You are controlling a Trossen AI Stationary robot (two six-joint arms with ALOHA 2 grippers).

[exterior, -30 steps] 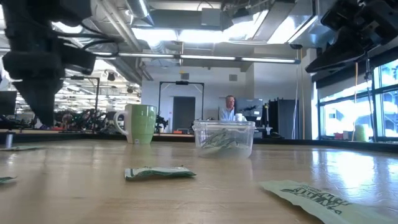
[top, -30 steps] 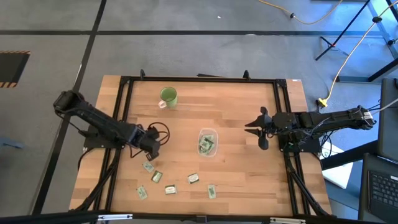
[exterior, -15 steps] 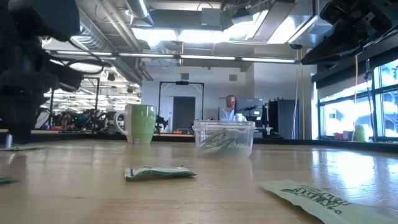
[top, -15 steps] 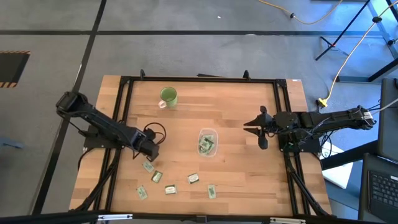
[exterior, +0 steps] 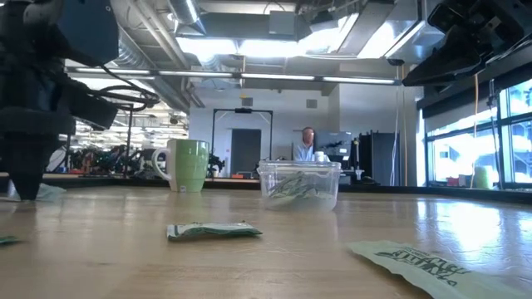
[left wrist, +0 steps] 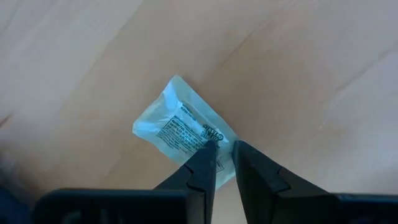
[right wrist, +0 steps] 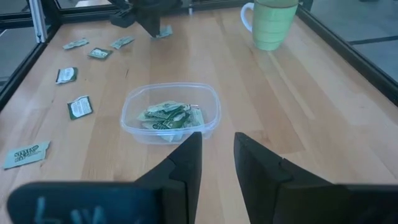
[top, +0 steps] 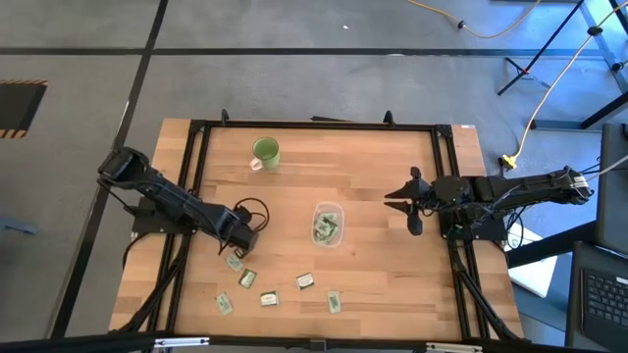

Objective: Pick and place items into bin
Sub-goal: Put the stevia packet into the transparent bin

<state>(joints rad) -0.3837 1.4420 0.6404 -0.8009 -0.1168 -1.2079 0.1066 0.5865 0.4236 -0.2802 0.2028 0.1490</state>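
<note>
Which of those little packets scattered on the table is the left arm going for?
The small whitish-green flat packet directly under the left tool, the loose packet farthest from the table's front edge; its fingertips are closing on that packet's edge, while five others lie untouched.

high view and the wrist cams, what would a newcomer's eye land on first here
First, the left gripper, down at the table's left, its narrowly parted fingers closing on an edge of a pale packet lying flat on the wood. Next, the clear bin at the table's middle, already holding a heap of green packets, with five more packets loose along the near edge. The green mug stands apart at the far side, and the right gripper waits open, right of the bin.
</note>
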